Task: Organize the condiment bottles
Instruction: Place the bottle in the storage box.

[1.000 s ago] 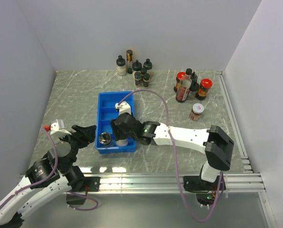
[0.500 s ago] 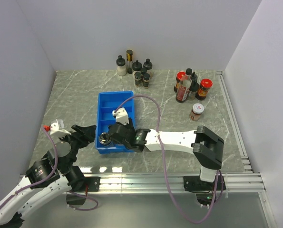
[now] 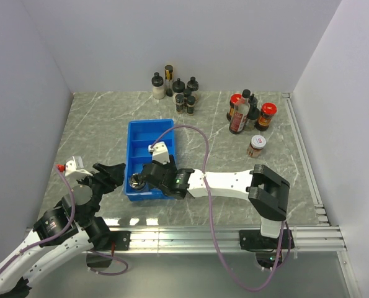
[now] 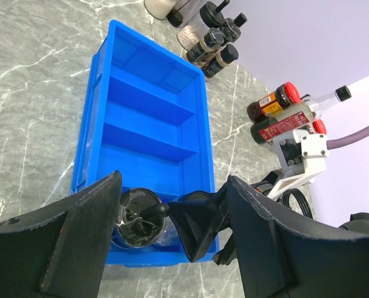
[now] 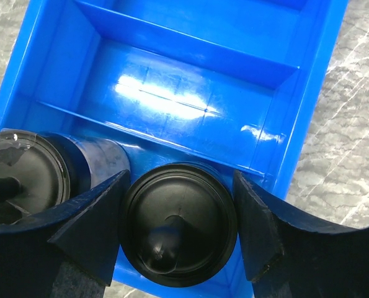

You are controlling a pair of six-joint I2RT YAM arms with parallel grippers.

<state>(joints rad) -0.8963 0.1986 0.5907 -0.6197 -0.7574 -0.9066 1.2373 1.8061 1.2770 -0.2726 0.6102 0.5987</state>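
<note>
Marble desk (image 3: 97, 124), white walls; right gripper (image 5: 178, 223) pinches a jar (image 5: 178, 239) by its black cap, low in the tray's (image 5: 308, 81) near compartment, just beside a second jar (image 5: 26, 171); I'd seat it flat, release, then rise straight; left gripper (image 4: 173, 192) spread, empty, near the tray; other bottles (image 3: 178, 87) stand at the back.

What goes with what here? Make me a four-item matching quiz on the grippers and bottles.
1 left gripper
2 right gripper
3 white-lidded jar
4 tall slim bottle

a standing alone, right of the blue tray
b in the group by the back wall
c open, holding nothing
d shut on a black-capped bottle in the tray's nearest compartment

Pairs: 1-c, 2-d, 3-a, 4-b
</note>
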